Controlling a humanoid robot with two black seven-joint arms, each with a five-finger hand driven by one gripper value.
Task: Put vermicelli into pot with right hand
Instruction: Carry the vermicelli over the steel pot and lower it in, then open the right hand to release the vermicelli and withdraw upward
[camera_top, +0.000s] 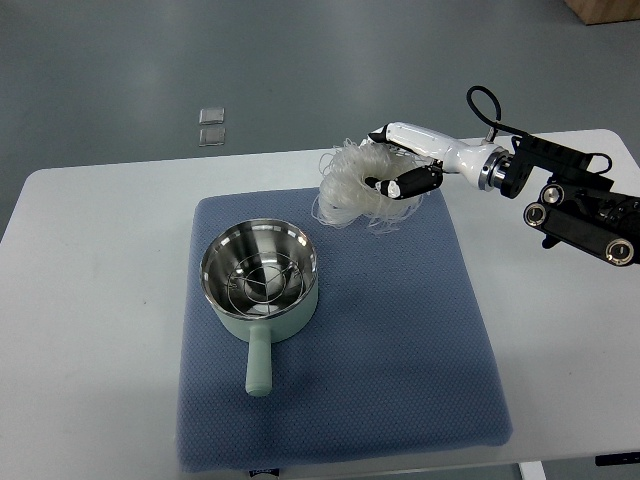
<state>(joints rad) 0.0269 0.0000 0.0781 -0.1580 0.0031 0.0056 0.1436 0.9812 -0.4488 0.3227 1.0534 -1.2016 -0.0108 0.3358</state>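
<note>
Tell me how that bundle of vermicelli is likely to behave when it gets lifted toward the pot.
The vermicelli looks like a loose, airy tangle, so probably light and springy. Thin loops stray past the right robot hand closed on it, so strands may snag or trail on the blue mat. It looks dry, perhaps brittle.

This looks like a robot test lab rather than a kitchen. A plain white rounded-corner table (90, 300) stands on a bare grey-green floor (300, 60), with no stove, sink or cupboards around it. On the table lies a blue textured fabric mat (400, 350) as a staged work surface. Beyond the table's far edge, two small clear square plastic pieces (211, 125) lie on the floor. Past the table's far right corner, a brown cardboard box (605, 10) sits at the frame edge.
</note>
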